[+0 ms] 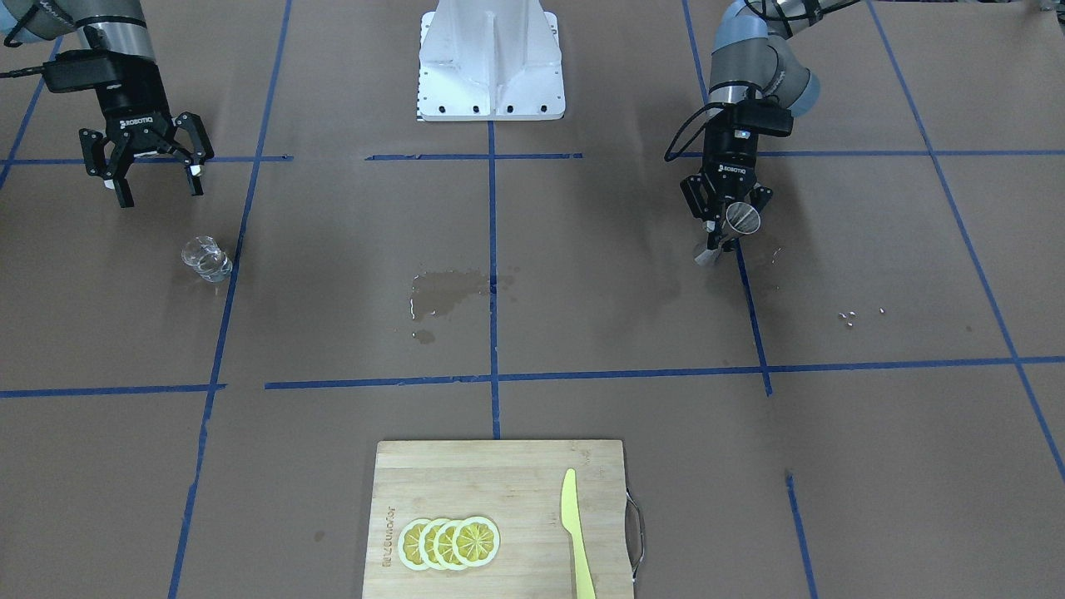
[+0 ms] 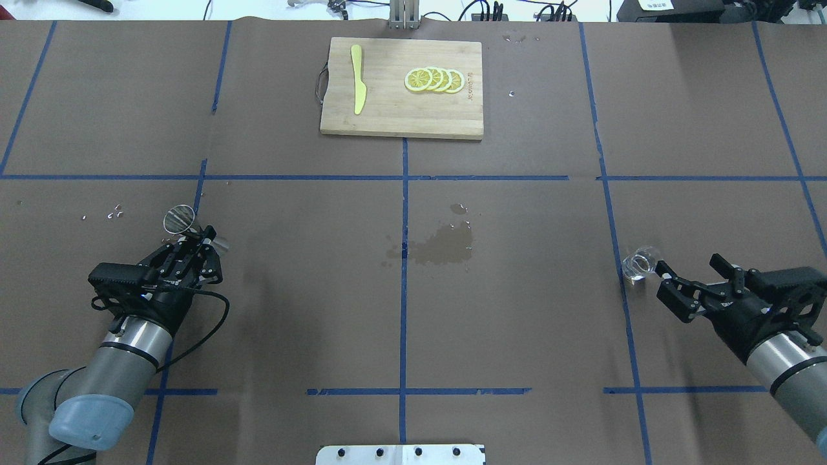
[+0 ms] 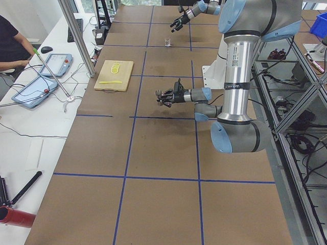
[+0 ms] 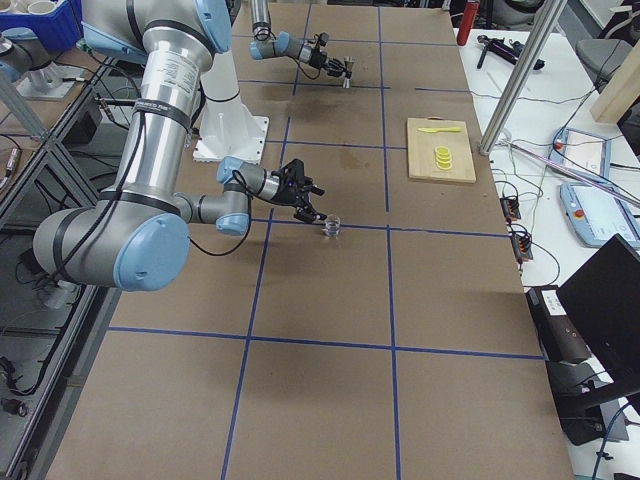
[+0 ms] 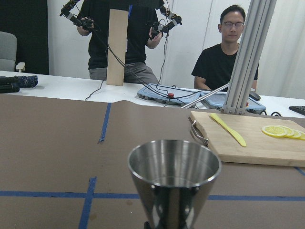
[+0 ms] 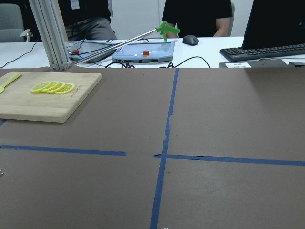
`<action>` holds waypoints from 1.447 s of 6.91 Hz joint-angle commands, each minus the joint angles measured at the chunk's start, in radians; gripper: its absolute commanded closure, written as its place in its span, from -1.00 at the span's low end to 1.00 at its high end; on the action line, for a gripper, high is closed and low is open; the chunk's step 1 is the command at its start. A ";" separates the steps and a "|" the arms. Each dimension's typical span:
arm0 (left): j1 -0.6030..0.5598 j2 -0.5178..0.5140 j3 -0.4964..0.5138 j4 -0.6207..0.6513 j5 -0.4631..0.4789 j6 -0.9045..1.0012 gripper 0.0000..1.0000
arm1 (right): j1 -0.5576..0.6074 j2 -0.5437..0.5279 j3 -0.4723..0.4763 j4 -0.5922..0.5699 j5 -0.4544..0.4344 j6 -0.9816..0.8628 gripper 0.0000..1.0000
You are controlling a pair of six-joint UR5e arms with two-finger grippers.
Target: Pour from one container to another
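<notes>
My left gripper [image 2: 201, 237] is shut on the narrow waist of the silver jigger [image 2: 180, 219], which it holds upright above the table; the jigger [image 1: 742, 218] shows its open mouth. In the left wrist view the jigger [image 5: 174, 177] fills the lower centre, and its cup looks empty. The clear glass cup [image 2: 639, 265] stands upright on the table on the right side, also seen in the front view [image 1: 205, 258]. My right gripper [image 2: 688, 271] is open just behind the cup and not touching it. The right wrist view shows neither cup nor fingers.
A wet patch [image 2: 439, 245] darkens the paper at the table's centre. A wooden cutting board [image 2: 387, 119] at the far edge carries lemon slices [image 2: 434, 79] and a yellow knife [image 2: 357, 81]. Small droplets [image 2: 113, 213] lie left of the jigger. People sit beyond the far edge.
</notes>
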 commanded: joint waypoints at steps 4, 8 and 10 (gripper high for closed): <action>-0.001 -0.008 -0.001 -0.002 0.003 0.002 1.00 | -0.119 0.105 -0.205 -0.107 -0.300 0.126 -0.99; -0.002 -0.008 -0.002 -0.003 0.003 0.002 1.00 | -0.119 0.170 -0.273 -0.105 -0.290 0.152 -0.98; -0.002 -0.008 -0.002 -0.006 0.003 0.002 1.00 | -0.118 0.180 -0.282 -0.105 -0.264 0.144 -0.98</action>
